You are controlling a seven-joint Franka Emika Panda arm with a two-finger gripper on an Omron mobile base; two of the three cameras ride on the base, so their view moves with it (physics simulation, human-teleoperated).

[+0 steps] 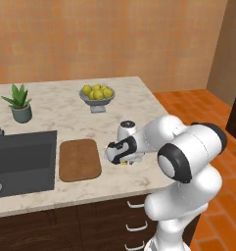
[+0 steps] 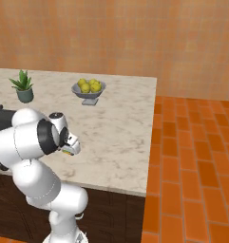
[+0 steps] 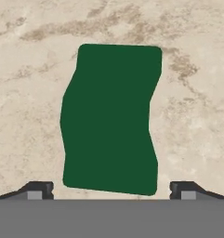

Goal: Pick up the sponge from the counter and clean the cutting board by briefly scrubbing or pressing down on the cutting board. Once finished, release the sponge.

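The sponge (image 3: 111, 118) lies green side up on the counter (image 3: 197, 116), straight below my hand. My gripper (image 3: 111, 188) is open, with one dark fingertip on each side of the sponge's near end and a gap between each and its edges. From the base, the gripper (image 1: 124, 158) hangs low over the counter (image 1: 56, 110), and a yellow sliver of the sponge (image 1: 123, 164) peeks out beneath it. The cutting board (image 1: 79, 159), a brown wooden rectangle, lies flat just left of the gripper, between it and the sink. In the right base view the gripper is in plain sight at the end of my arm.
A dark grey sink basin (image 1: 21, 162) is set into the counter left of the board. A potted plant (image 1: 20, 105) and a bowl of lemons (image 1: 97, 95) stand further back. The counter's right edge (image 2: 151, 137) drops to an orange tiled floor.
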